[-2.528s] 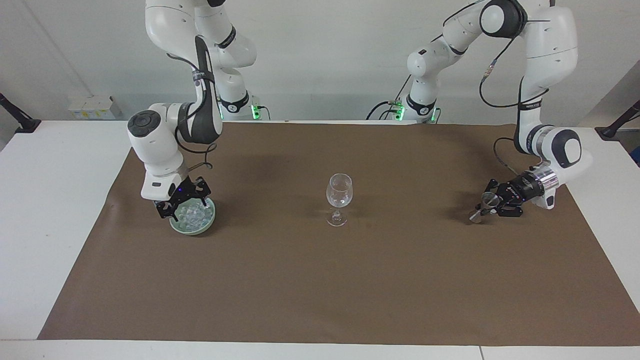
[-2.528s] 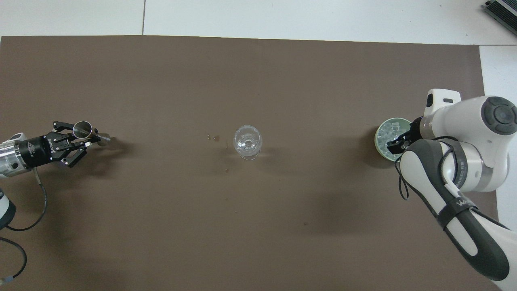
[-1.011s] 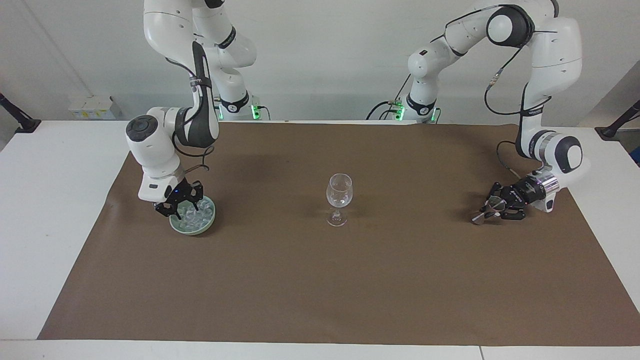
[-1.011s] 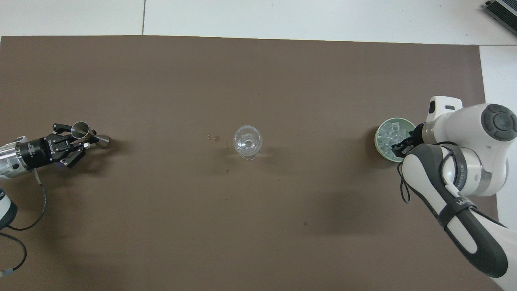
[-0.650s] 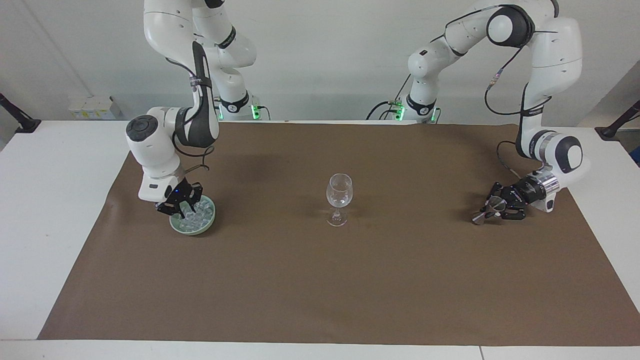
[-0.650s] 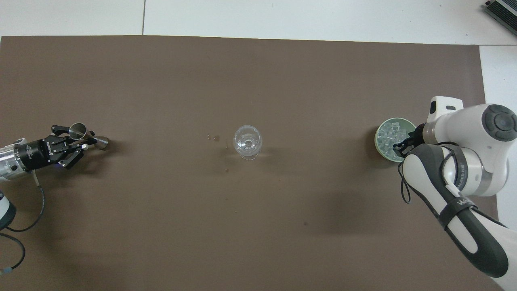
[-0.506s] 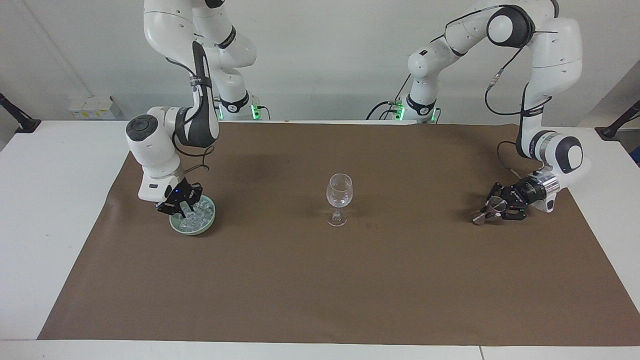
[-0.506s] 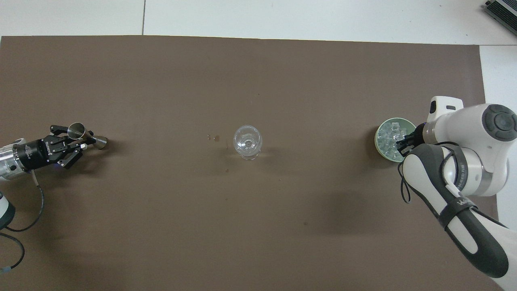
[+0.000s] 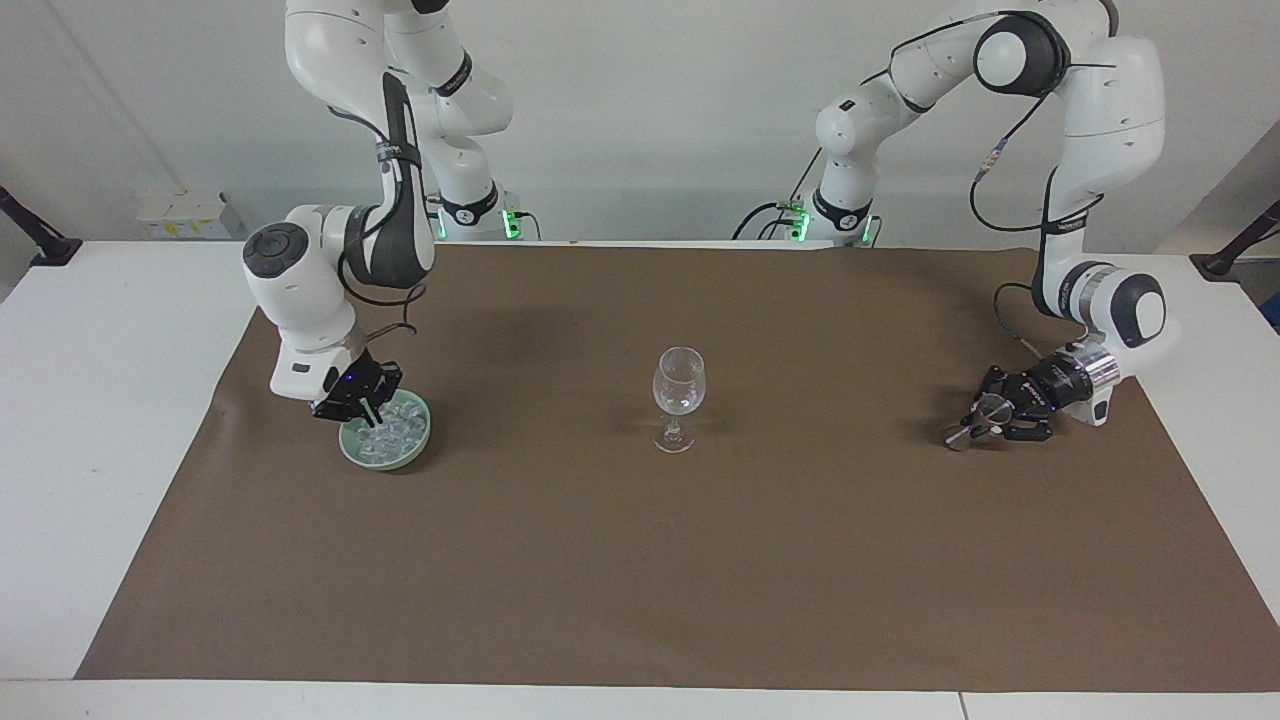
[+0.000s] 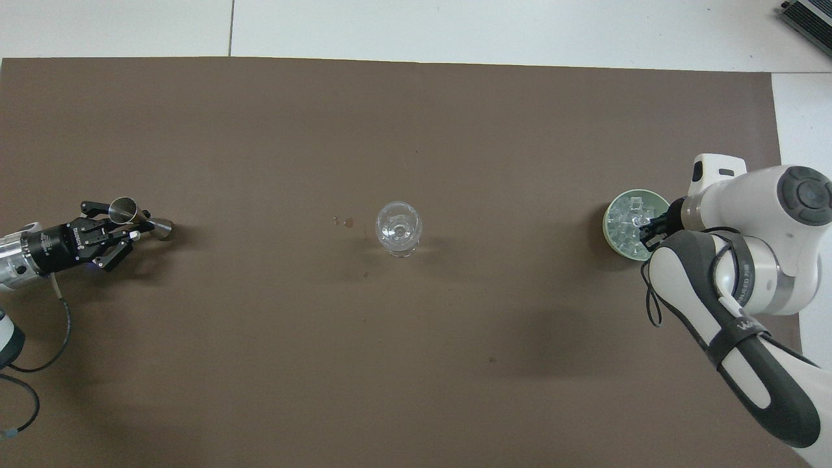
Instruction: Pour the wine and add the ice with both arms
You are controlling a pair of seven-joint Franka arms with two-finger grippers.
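A clear stemmed glass (image 9: 678, 385) stands at the middle of the brown mat (image 9: 640, 560); it also shows in the overhead view (image 10: 398, 227). A pale green bowl (image 9: 350, 453) with a heap of ice (image 9: 402, 428) sits toward the right arm's end. My right gripper (image 9: 362, 414) is in the bowl, at the rim toward that end, shut on an ice cube; the overhead view shows the gripper (image 10: 644, 230), the bowl (image 10: 608, 224) and the ice (image 10: 623, 218). My left gripper (image 9: 976, 424) is shut on a tilted metal jigger (image 10: 123, 209) whose lower end touches the mat.
Small dark stains (image 10: 344, 221) mark the mat beside the glass, toward the left arm's end. Small white boxes (image 9: 185, 213) stand against the wall at the right arm's end. Black clamps (image 9: 35, 235) sit at the table's corners nearest the robots.
My right gripper's fingers have closed in the bowl and the hand has sunk slightly. My left gripper has lowered the jigger and drawn back a little toward its own end.
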